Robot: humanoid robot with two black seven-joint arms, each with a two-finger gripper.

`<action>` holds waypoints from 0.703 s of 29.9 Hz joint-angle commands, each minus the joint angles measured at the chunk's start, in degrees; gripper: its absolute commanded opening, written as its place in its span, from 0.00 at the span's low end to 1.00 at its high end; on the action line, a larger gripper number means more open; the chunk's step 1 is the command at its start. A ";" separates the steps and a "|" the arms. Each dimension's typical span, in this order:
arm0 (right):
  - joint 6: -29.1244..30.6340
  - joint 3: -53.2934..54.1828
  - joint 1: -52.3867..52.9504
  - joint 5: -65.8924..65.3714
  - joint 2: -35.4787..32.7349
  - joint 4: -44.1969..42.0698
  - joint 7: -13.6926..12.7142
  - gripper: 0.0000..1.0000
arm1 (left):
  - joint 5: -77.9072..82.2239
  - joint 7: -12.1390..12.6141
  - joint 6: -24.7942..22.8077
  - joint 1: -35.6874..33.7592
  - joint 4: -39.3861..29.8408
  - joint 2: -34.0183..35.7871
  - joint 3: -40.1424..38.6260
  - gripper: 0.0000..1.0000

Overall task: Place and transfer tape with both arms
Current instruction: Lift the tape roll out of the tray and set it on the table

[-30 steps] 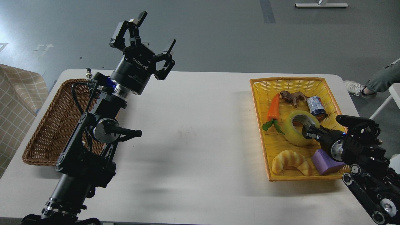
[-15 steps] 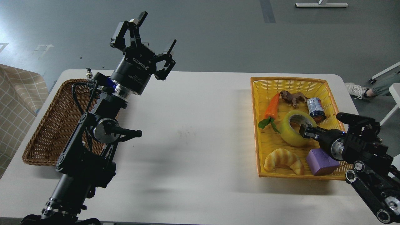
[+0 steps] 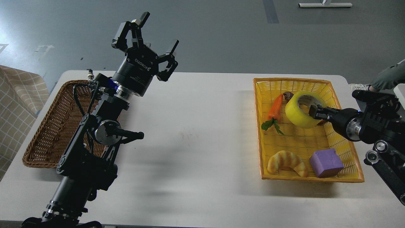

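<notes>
The tape (image 3: 299,111), a wide yellow roll with a grey-white core, hangs tilted above the yellow basket (image 3: 297,83), lifted clear of its floor. My right gripper (image 3: 314,111) comes in from the right and is shut on the roll's near wall, one finger inside the core. My left gripper (image 3: 152,38) is raised high above the table's left part, fingers spread open and empty, far from the tape.
The yellow basket also holds a toy carrot (image 3: 274,109), a croissant (image 3: 286,161) and a purple block (image 3: 326,162). An empty brown wicker basket (image 3: 47,133) lies at the left behind my left arm. A person's leg (image 3: 387,77) shows at the right edge.
My right gripper has lifted the tape up and away from the basket floor. The yellow basket shifted a little to the left. The left arm has not moved.
</notes>
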 commanded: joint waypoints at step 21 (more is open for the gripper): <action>1.47 -12.33 16.83 -0.55 12.26 -1.53 -0.19 0.00 | 0.00 0.03 0.49 0.15 0.00 0.00 -0.15 0.98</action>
